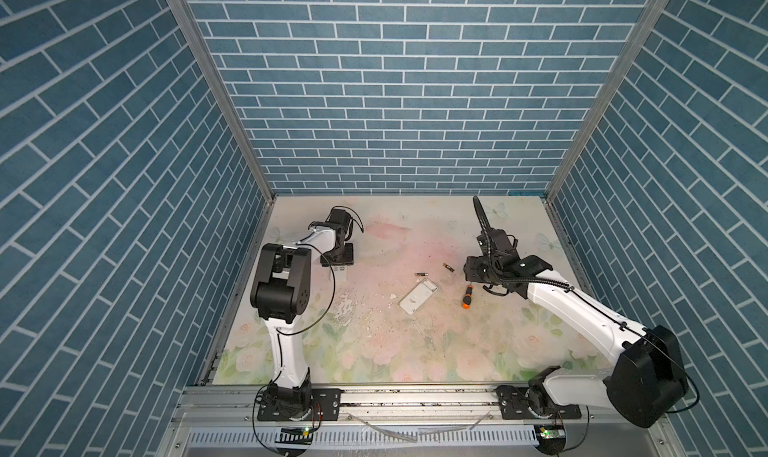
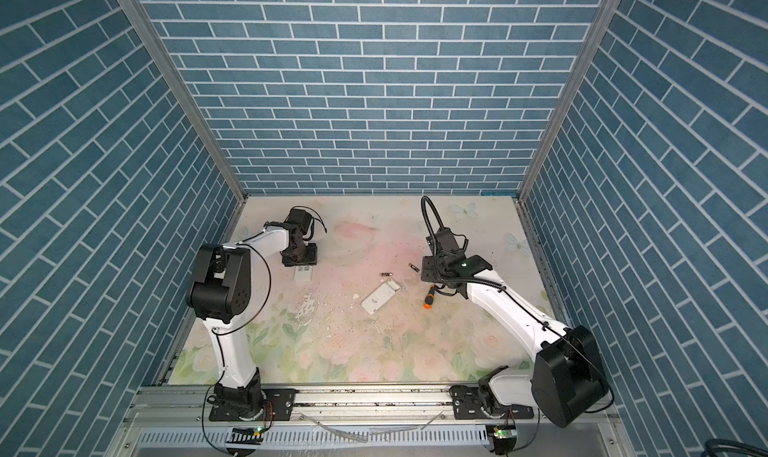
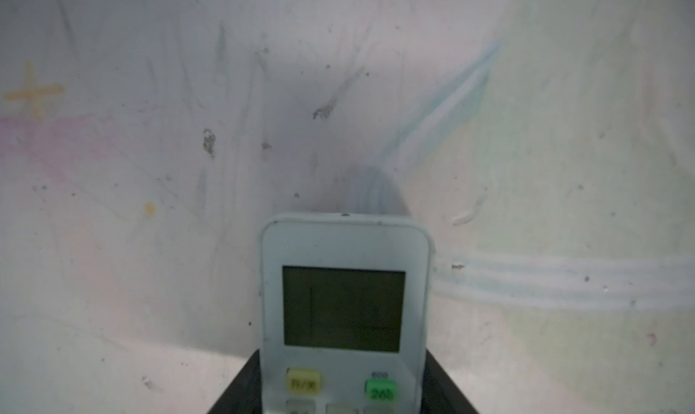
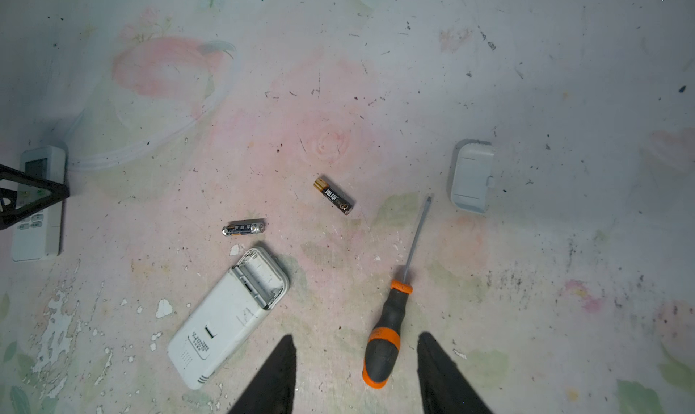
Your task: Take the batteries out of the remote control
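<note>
Two batteries lie loose on the flowery surface [image 4: 564, 92], near the middle; one battery [image 4: 333, 195] lies slanted with its gold end showing, and the other battery [image 4: 243, 228] lies flat, just beside the open end of the flipped remote [image 4: 229, 318]; the two batteries are apart and do not touch; both top views show them as tiny dark sticks, like the one here [image 1: 421, 274]; the flipped remote is white and lies face down, and its battery slot is open and looks empty; an orange and black screwdriver [image 4: 398, 291] lies near it, with its thin metal tip pointing toward a small white cover [image 4: 472, 175]; the right tool [image 4: 356, 336] hangs above the screwdriver's handle with its two black fingers [image 4: 270, 378] spread wide apart, and it has hold of nothing; well off to the left side of the surface lies the remote with the screen [image 3: 344, 310], face up, with a yellow button and a green button under the screen; the left tool [image 1: 337, 261] is down over it, with one black finger on each side of the remote, very close to its edges; I cannot tell if the fingers are squeezing it.
</note>
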